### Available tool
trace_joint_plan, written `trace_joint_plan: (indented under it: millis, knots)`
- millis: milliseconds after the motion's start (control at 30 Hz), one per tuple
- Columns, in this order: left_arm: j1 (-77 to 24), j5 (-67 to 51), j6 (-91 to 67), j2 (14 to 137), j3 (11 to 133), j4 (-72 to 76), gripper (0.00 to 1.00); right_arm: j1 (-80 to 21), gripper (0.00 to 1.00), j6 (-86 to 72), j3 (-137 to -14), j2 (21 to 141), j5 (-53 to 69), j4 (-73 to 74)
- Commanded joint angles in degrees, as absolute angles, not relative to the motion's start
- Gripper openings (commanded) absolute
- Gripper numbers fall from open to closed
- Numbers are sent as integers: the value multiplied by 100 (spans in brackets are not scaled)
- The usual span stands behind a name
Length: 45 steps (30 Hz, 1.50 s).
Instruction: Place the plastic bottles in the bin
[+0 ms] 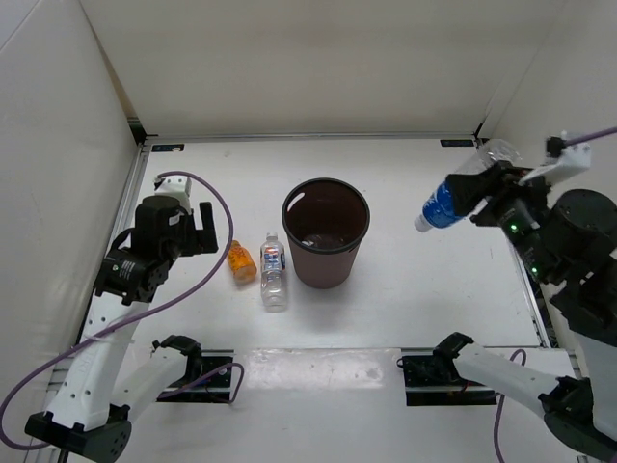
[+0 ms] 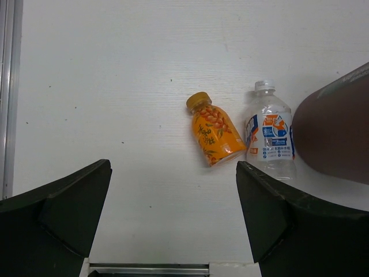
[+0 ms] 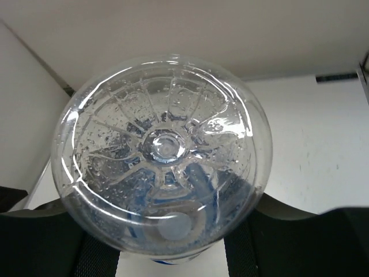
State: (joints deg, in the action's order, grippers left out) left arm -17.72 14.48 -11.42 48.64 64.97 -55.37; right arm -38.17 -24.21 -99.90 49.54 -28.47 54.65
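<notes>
The brown bin (image 1: pixel 326 234) stands mid-table, its side showing in the left wrist view (image 2: pixel 340 127). Left of it lie an orange bottle (image 1: pixel 241 262) (image 2: pixel 214 131) and a clear bottle with a blue-white label (image 1: pixel 274 271) (image 2: pixel 269 138). My left gripper (image 1: pixel 201 231) (image 2: pixel 173 219) hovers open to their left, nothing between its fingers. My right gripper (image 1: pixel 487 198) is shut on a clear blue-labelled bottle (image 1: pixel 453 198), held in the air right of the bin, cap pointing down-left. Its ribbed base (image 3: pixel 164 147) fills the right wrist view, hiding the fingertips.
White walls enclose the table on the left, back and right. A metal rail (image 1: pixel 135 193) runs along the left edge. Both arm bases (image 1: pixel 198 371) sit at the near edge.
</notes>
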Motion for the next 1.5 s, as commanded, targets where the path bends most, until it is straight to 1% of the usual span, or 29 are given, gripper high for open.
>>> trace_joint_plan:
  millis: [0, 67, 100, 133, 200, 233, 267, 367, 400, 433, 500, 533, 600, 633, 667, 833, 867, 967, 1000, 1233, 1333, 1367, 1400, 1433, 1467]
  knots:
    - [-1731, 1415, -1143, 4790, 6592, -5502, 100, -4112, 38, -838, -9582, 5167, -2628, 3573]
    - [-1732, 1336, -1143, 4773, 6566, -5493, 100, -4244, 38, -502, -9431, 5334, -2453, 3176]
    - [-1731, 1319, -1143, 4764, 6548, -5467, 100, -4593, 36, -310, -9361, 5535, -2435, 3138]
    - [-1731, 1327, -1143, 4772, 6548, -5467, 100, -4788, 35, -64, -9360, 5624, -2643, 3094]
    - [-1731, 1345, -1134, 4869, 6565, -5458, 100, -5682, 35, 464, -9229, 5984, -3344, 2699]
    - [-1731, 1336, -1125, 4895, 6600, -5493, 100, -5852, 33, 770, -9168, 6064, -3688, 2559]
    - [-1731, 1345, -1125, 4913, 6601, -5502, 100, -6080, 33, 930, -9071, 6256, -3778, 2192]
    - [-1723, 1327, -1125, 4922, 6566, -5511, 100, -6065, 33, 626, -9123, 6625, -3385, 2171]
    - [-1731, 1336, -1125, 4870, 6565, -5485, 100, -6021, 35, 502, -9210, 6714, -2975, 2241]
    - [-1723, 1345, -1125, 4869, 6548, -5484, 100, -5934, 37, 362, -9220, 6793, -2875, 2250]
    - [-1732, 1371, -1125, 4860, 6557, -5502, 100, -5933, 41, 264, -9237, 7013, -2717, 2276]
    - [-1740, 1371, -1116, 4860, 6557, -5519, 100, -5959, 47, 220, -9324, 7214, -2672, 2320]
    - [-1723, 1354, -1116, 4860, 6548, -5511, 100, -5959, 52, 159, -9500, 7382, -2733, 2547]
    - [-1723, 1354, -1108, 4878, 6565, -5493, 100, -5959, 55, 106, -9597, 7426, -2629, 2592]
    - [-1731, 1327, -1107, 4887, 6557, -5502, 100, -5933, 65, 45, -9632, 7462, -2593, 2628]
    - [-1723, 1257, -1090, 4922, 6565, -5485, 100, -5810, 79, -193, -9677, 7462, -2286, 2742]
    - [-1723, 1266, -1090, 4931, 6565, -5493, 100, -5740, 85, -272, -9677, 7462, -2268, 2733]
    - [-1723, 1257, -1099, 4922, 6557, -5493, 100, -5730, 87, -307, -9703, 7479, -2311, 2733]
    - [-1723, 1239, -1081, 4931, 6557, -5484, 100, -5730, 90, -308, -9703, 7479, -2390, 2733]
    - [-1740, 1178, -1064, 4966, 6557, -5484, 100, -5853, 90, -273, -9571, 7287, -2865, 2812]
    - [-1731, 1134, -1072, 4992, 6513, -5458, 100, -5854, 90, -395, -9431, 7024, -3609, 3049]
    - [-1731, 1047, -1072, 5053, 6487, -5441, 100, -5784, 90, -500, -9413, 6979, -3821, 3554]
    - [-1740, 1002, -1072, 5097, 6425, -5397, 100, -5627, 90, -1067, -9396, 6874, -4406, 3812]
    - [-1732, 898, -1081, 5132, 6390, -5309, 100, -5538, 90, -1351, -9378, 6777, -4612, 4110]
    - [-1723, 766, -1055, 5194, 6364, -5300, 100, -5276, 90, -1649, -9247, 6724, -4797, 4766]
